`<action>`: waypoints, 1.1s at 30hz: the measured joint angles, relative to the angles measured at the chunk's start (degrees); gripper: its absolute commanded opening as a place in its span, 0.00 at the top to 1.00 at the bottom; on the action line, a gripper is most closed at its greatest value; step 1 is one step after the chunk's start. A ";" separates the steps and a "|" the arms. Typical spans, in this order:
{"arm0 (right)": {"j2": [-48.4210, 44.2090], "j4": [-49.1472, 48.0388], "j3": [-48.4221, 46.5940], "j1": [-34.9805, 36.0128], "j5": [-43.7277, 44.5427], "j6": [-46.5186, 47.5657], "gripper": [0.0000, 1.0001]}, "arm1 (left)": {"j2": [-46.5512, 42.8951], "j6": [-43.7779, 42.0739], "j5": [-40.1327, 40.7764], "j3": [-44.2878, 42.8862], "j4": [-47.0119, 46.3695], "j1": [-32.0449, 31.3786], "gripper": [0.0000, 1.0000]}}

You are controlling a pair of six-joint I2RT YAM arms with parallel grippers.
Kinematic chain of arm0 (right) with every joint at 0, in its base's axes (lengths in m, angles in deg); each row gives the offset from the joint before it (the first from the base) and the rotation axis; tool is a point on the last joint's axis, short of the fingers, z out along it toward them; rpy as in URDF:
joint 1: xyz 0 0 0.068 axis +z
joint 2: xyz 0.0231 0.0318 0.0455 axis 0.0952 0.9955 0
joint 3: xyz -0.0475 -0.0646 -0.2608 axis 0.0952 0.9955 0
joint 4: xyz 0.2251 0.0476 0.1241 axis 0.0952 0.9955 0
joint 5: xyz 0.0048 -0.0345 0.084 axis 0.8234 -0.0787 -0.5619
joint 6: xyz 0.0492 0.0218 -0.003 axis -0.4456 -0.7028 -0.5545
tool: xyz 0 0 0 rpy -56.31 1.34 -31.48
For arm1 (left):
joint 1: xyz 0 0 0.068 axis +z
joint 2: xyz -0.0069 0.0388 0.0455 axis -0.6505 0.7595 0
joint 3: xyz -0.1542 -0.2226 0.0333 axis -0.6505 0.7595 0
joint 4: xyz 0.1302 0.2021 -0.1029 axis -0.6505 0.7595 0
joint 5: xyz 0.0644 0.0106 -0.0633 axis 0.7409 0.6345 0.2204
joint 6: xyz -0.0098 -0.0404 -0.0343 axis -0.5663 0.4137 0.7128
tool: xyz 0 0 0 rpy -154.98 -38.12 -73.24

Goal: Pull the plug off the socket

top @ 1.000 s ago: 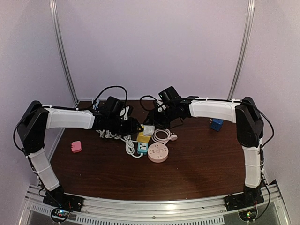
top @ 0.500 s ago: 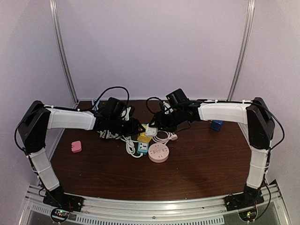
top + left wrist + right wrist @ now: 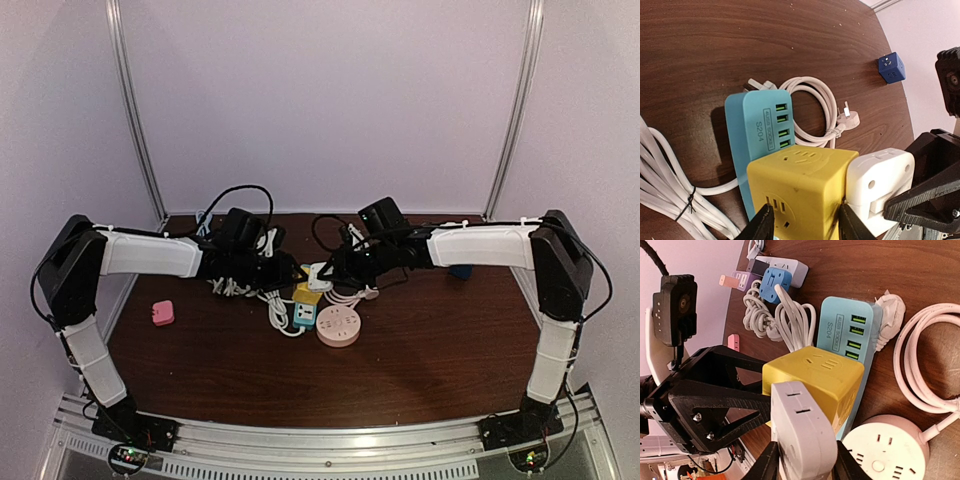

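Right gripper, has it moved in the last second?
Yes. The right gripper has come toward the near edge, closing on the white plug, and its fingers now flank it.

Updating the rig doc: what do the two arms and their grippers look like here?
Matching pair: the left arm and right arm have white-covered links between bulky black joint housings, with thin black cables looping near the wrists. The left gripper and right gripper are matte black; their fingers are open triangular frames with visible screw heads. No readable markings.
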 measured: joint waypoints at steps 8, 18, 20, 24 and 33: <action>0.00 -6.80 2.45 0.02 -4.15 -4.44 0.83 | -0.02 0.02 -0.31 0.17 -0.11 0.33 0.55; 0.11 -14.64 5.55 -0.17 -6.82 -10.01 0.88 | -0.09 0.52 0.02 0.48 -0.15 0.44 0.55; 0.20 -15.89 6.01 -0.31 -7.30 -10.75 0.89 | -0.09 0.63 0.11 0.52 -0.15 0.44 0.55; 0.39 -17.53 6.38 -0.37 -7.85 -12.02 0.89 | -0.07 0.87 0.26 0.66 -0.28 0.44 0.55; 0.42 -24.13 6.36 -0.39 -10.36 -13.05 0.89 | 0.26 1.44 0.92 0.81 -0.85 0.72 0.55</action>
